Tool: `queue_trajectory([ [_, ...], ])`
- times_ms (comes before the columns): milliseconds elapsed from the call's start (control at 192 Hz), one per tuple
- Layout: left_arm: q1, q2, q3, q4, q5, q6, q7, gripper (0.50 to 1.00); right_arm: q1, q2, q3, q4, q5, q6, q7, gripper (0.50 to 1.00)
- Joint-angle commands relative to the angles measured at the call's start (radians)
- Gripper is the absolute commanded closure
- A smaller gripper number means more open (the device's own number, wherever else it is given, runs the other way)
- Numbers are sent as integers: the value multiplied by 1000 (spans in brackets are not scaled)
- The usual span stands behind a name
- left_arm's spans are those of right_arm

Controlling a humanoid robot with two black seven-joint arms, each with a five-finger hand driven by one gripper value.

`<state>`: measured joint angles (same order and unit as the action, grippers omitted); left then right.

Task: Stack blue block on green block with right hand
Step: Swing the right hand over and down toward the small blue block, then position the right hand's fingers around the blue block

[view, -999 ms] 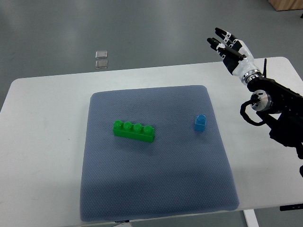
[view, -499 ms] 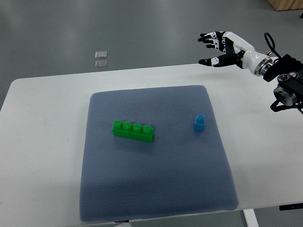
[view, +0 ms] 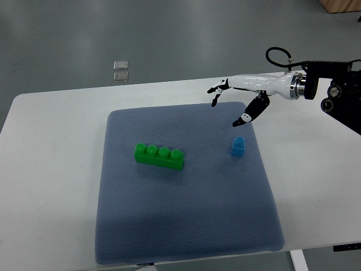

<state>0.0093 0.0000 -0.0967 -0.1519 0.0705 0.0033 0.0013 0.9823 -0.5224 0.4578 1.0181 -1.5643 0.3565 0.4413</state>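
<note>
Blue block (view: 238, 147) stands upright on the right part of the grey-blue mat (view: 186, 226), well apart from the green block (view: 159, 157), which lies near the mat's middle with its four studs up. My right robot hand (view: 242, 93) reaches in from the right above the far edge of the white bench (view: 51, 169), fingers spread and empty, thumb pointing down toward the blue block without touching it.
</note>
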Motion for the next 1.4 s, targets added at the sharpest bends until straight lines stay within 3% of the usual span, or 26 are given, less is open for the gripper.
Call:
queue_trajectory([
  [0, 0, 0, 0, 0, 0, 0, 0, 500, 1, 1, -28, 4, -60, -7, 0, 587],
  [463, 0, 0, 0, 0, 0, 0, 0, 500, -7, -19, -177, -22, -174, -129, 7, 587],
  [1394, 0, 0, 0, 0, 0, 0, 0, 500, -48, 21, -235, -26, -184, -244, 4, 587],
])
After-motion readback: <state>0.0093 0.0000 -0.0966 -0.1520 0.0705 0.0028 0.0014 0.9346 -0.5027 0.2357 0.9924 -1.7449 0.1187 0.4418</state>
